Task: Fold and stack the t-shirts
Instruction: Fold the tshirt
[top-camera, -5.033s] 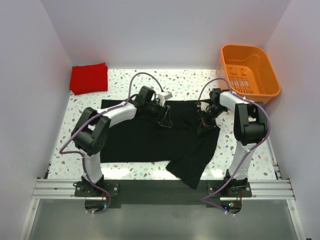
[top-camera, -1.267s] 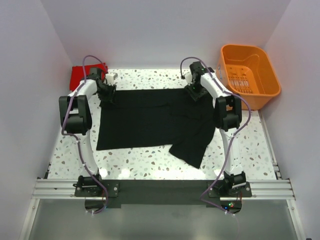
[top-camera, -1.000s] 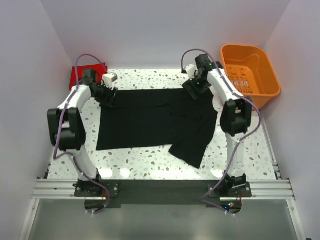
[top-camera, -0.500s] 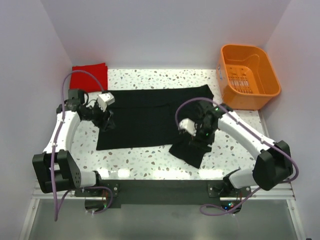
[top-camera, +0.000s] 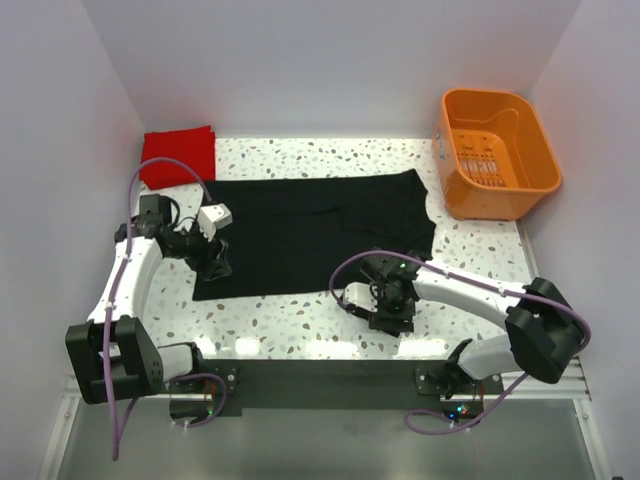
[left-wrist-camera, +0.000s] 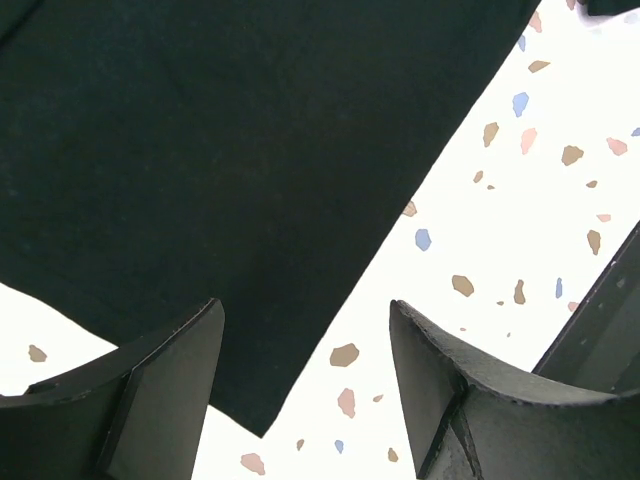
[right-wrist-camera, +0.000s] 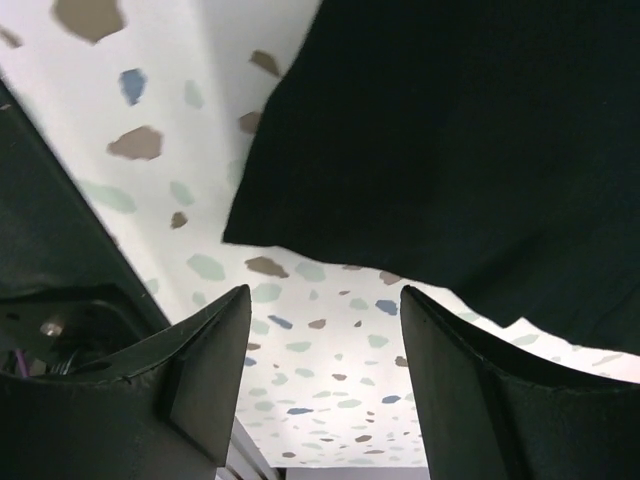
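Note:
The black t-shirt (top-camera: 300, 230) lies spread flat across the middle of the table. The red t-shirt (top-camera: 178, 155) sits as a small folded rectangle at the far left corner. My left gripper (top-camera: 217, 263) hovers at the black shirt's near left corner. In the left wrist view this gripper (left-wrist-camera: 305, 310) is open, with the corner of the black cloth (left-wrist-camera: 200, 150) lying between its fingers. My right gripper (top-camera: 386, 311) is low over the near right sleeve, which it mostly hides. The right gripper (right-wrist-camera: 325, 292) is open over bare table, the black cloth's edge (right-wrist-camera: 450, 130) just beyond its fingertips.
An orange plastic basket (top-camera: 497, 150) stands at the far right corner. The speckled white table (top-camera: 300, 315) shows as a strip between the shirt and the dark front rail (top-camera: 320, 375). White walls close in the left, back and right sides.
Both arms have pulled back from the shirt's far edge toward its near edge. The right gripper came down over the near right sleeve, and the left gripper slid to the near left corner.

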